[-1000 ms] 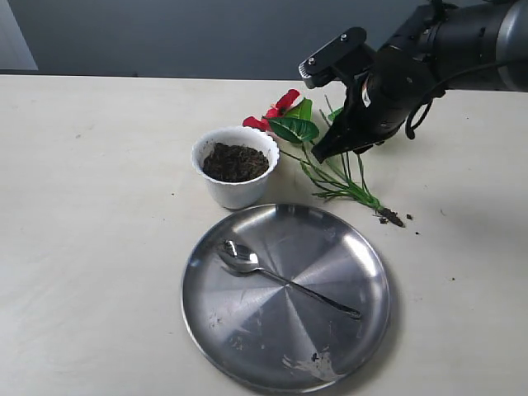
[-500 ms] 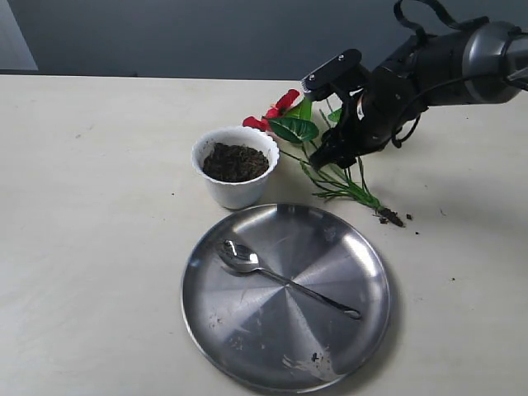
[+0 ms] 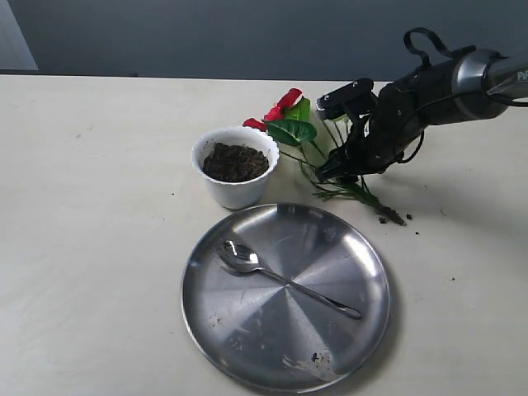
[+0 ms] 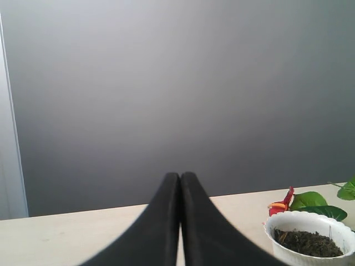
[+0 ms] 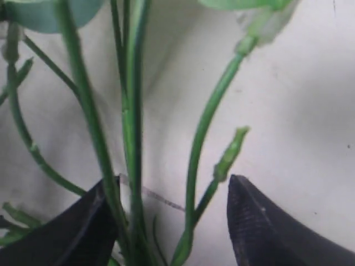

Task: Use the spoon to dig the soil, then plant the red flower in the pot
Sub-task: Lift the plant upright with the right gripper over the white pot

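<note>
The red flower (image 3: pixel 285 105) lies on the table right of the white pot (image 3: pixel 235 167), its green stems (image 3: pixel 346 188) running to a dirty root end (image 3: pixel 391 217). The pot holds dark soil (image 3: pixel 235 162) and shows again, the pot (image 4: pixel 310 237), in the left wrist view. My right gripper (image 3: pixel 332 172) is low over the stems, open, with several stems (image 5: pixel 130 138) between its two fingers. The spoon (image 3: pixel 285 279) lies in the steel plate (image 3: pixel 247 346). My left gripper (image 4: pixel 180 183) is shut and empty, off the exterior view.
Crumbs of soil (image 3: pixel 410 217) lie by the root end. The large steel plate sits close in front of the pot and the stems. A grey wall (image 3: pixel 206 33) stands behind the table's far edge.
My right gripper has come down and slightly right onto the flower's stems, from above the leaves to table level. Flower, pot and spoon have not moved.
</note>
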